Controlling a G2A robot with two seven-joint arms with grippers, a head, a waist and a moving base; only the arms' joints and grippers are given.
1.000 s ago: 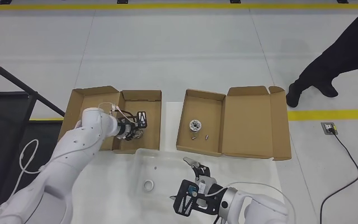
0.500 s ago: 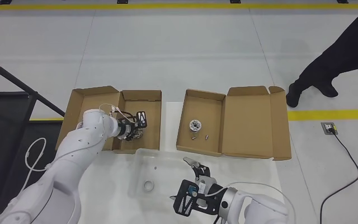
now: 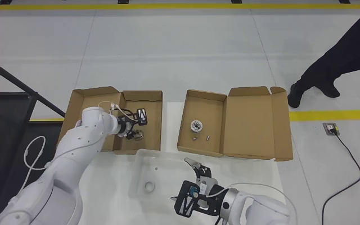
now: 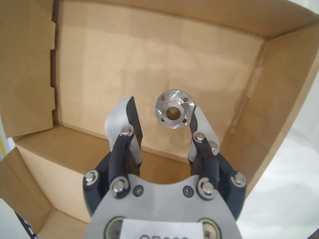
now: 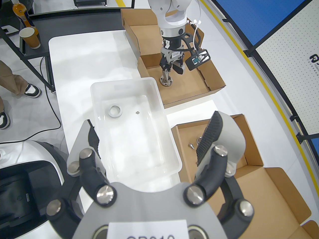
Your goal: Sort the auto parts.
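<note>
A silver flange (image 4: 172, 111) with a centre bore and small bolt holes lies on the floor of the left cardboard box (image 3: 151, 98). My left gripper (image 4: 163, 108) hangs just above it, open, one finger on each side; the right wrist view shows this gripper (image 5: 171, 72) over the flange (image 5: 166, 80). A clear white bin (image 3: 138, 163) holds a metal ring (image 5: 115, 110) and a tiny part (image 5: 137, 112). My right gripper (image 5: 153, 125) is open and empty over the bin's near end. The right box (image 3: 188, 107) holds a round toothed part (image 3: 196, 125) and two small screws (image 3: 207, 136).
Both boxes have their lids (image 3: 253, 121) folded open flat on the white table. A black side table beyond the left box carries a paper cup (image 5: 30, 37) and an orange bottle (image 5: 21, 12). Cables trail from the left wrist.
The left wrist has shifted slightly toward the back of the left box, and the flange now shows beside its fingers. The right arm has stayed still.
</note>
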